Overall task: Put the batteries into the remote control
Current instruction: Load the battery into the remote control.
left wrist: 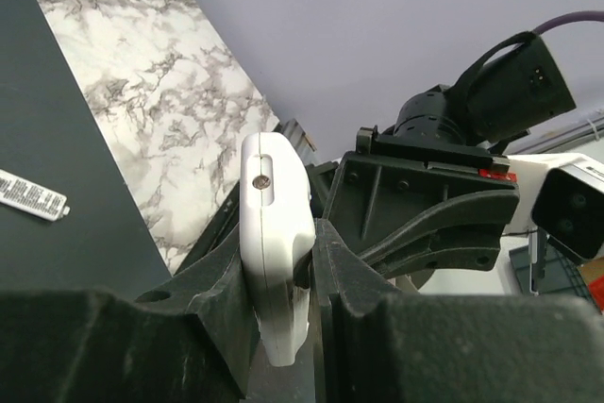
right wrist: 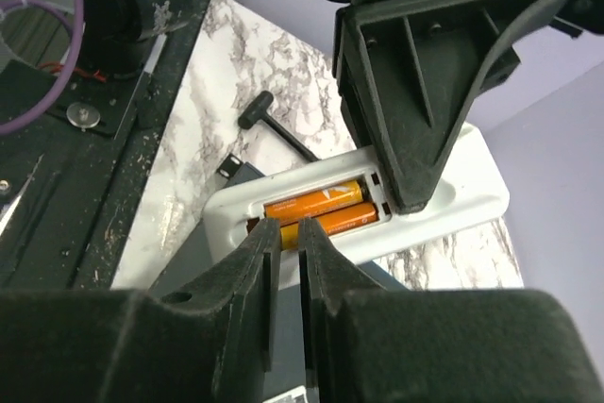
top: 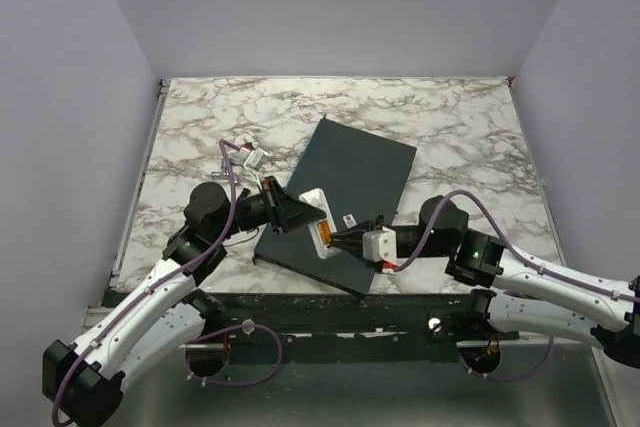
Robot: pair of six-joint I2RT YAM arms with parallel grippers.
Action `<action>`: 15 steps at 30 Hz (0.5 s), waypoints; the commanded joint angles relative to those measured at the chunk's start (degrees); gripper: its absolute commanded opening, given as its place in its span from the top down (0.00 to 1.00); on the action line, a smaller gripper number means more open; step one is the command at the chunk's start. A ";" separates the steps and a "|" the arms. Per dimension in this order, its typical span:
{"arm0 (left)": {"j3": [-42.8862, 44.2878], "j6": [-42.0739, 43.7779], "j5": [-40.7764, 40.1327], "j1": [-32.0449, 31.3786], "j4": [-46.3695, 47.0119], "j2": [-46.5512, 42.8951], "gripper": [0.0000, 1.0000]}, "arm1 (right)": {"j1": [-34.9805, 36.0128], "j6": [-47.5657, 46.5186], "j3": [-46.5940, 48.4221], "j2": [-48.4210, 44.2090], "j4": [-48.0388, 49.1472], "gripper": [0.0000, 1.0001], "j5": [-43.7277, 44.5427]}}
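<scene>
top view, left hand (top: 312,209): closed on the white remote control (top: 313,197), holding it over the near edge of the dark grey slab (top: 360,172)
top view, right hand (top: 338,240): meets the remote from the right, tips at its near end
top view, batteries (top: 325,234): an orange patch shows on the remote, just beside the right hand's tips
top view, slab: lies at an angle on the marble desk (top: 450,117)
left wrist view, remote control (left wrist: 274,224): clamped on edge between the two black fingers, one end sticking up past them
left wrist view, slab (left wrist: 47,139): lower left, with a white printed sticker (left wrist: 33,195) on it
right wrist view, batteries (right wrist: 316,209): two orange cells side by side in the remote's open bay
right wrist view, right hand (right wrist: 283,233): fingers drawn nearly together with only a thin slit between them, nothing in the slit, tips at the near end of the batteries
right wrist view, left hand: one black finger (right wrist: 425,73) presses the remote's rim beside the bay
</scene>
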 commanded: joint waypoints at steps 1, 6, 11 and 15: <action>2.19 2.08 -4.85 0.43 0.51 -1.30 1.00 | -0.23 17.05 -5.28 -2.55 9.03 0.73 -0.75; -4.60 -1.92 -7.06 4.84 3.77 0.36 1.00 | -0.24 43.47 -15.90 -6.22 33.53 0.46 19.29; -5.41 -0.08 -8.29 7.26 -0.43 -1.82 1.00 | -0.22 59.19 -5.17 -1.11 4.08 0.38 47.89; -3.59 3.52 -10.92 7.59 -6.15 -4.48 1.00 | -0.64 63.91 1.88 6.95 -11.87 0.34 53.49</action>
